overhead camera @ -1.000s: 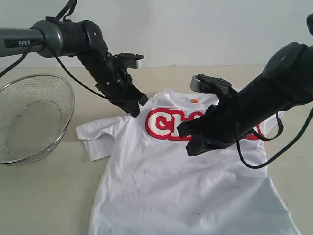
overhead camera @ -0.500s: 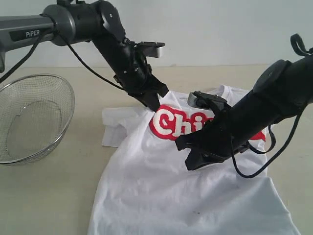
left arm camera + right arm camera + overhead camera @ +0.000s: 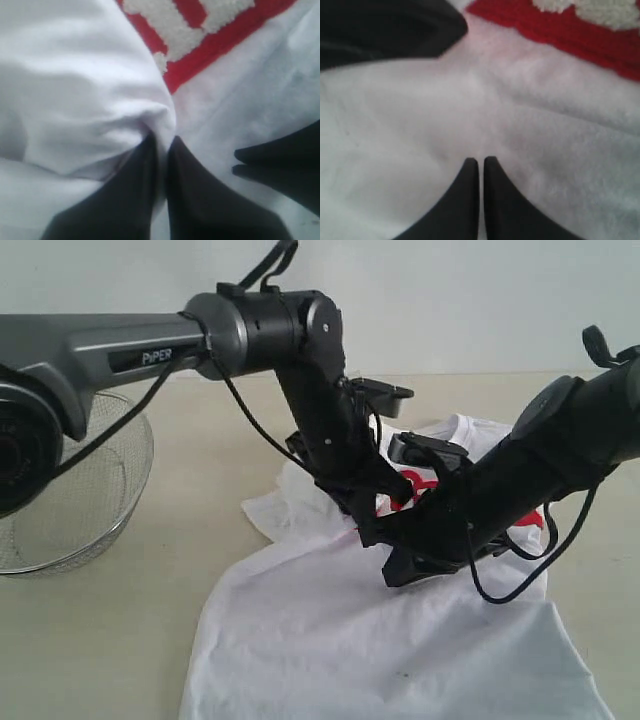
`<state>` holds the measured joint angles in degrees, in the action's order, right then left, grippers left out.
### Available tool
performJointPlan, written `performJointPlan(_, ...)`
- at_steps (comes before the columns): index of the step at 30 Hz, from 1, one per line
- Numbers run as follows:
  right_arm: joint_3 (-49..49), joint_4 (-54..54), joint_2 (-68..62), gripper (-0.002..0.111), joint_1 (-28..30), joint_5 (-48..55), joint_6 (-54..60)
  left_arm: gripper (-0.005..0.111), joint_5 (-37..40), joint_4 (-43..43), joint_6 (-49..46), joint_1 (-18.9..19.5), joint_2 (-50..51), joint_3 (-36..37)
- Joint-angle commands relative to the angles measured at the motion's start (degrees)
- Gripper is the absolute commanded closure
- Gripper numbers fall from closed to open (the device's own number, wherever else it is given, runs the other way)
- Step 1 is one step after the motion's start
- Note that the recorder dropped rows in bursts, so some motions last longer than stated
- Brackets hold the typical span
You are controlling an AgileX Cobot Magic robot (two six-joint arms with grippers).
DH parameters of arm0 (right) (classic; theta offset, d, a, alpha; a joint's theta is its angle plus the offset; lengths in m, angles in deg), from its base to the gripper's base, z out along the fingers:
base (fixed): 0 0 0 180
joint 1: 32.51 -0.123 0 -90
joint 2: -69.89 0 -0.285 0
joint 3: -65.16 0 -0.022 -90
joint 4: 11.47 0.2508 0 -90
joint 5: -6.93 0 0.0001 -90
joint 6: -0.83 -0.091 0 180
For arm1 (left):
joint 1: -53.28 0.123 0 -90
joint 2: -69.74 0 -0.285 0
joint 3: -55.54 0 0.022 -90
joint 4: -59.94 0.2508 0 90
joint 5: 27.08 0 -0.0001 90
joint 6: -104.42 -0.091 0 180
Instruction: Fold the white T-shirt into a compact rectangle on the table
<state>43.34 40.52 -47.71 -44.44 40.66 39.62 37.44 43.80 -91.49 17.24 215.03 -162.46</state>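
Left wrist view catches the left gripper (image 3: 161, 144) with jaws clamped on a bunched fold of the white T-shirt (image 3: 90, 100) (exterior view hides this pinch). Meanwhile the right gripper (image 3: 481, 162) has jaws together, tips against cloth.

The right gripper (image 3: 479, 164) is pressing its black jaws together, only a thin slit showing between them; the tips are lying against the white T-shirt (image 3: 420, 115), its soft folds filling the frame; red lettering (image 3: 560, 25) with fuzzy white fill is crossing one corner; a blurred black shape (image 3: 385, 25) is covering another.
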Motion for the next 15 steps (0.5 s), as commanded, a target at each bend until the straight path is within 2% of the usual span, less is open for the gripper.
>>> performJointPlan(1, 0.0, 0.25, 0.0, 0.108, -0.07, -0.88, -0.02, 0.095, 1.68, 0.8, 0.7, -0.95, 0.74, -0.4)
performJointPlan(3, 0.0, 0.25, 0.0, 0.108, -0.07, -1.09, -0.01, 0.083, 1.95, 0.8, 0.26, -1.01, 0.74, -0.4)
performJointPlan(7, 0.0, -0.06, 0.0, 0.108, 0.04, -0.97, 0.28, 0.049, 2.8, 0.63, 0.01, -1.01, -0.1, -0.4)
performJointPlan(8, 0.0, -0.14, 0.0, 0.108, 0.04, -0.47, 0.39, 0.045, 3.08, 0.63, 0.01, -1.01, -0.38, -0.4)
performJointPlan(11, 0.0, -0.29, 0.0, 0.108, 0.04, 0.58, 0.95, 0.048, 2.82, 1.4, 0.01, -0.56, -2.12, -0.4)
performJointPlan(15, 0.0, -0.51, 1.29, 0.108, 0.04, 0.12, 0.97, 0.065, 2.82, 3.73, 0.76, 1.02, -5.04, -0.4)
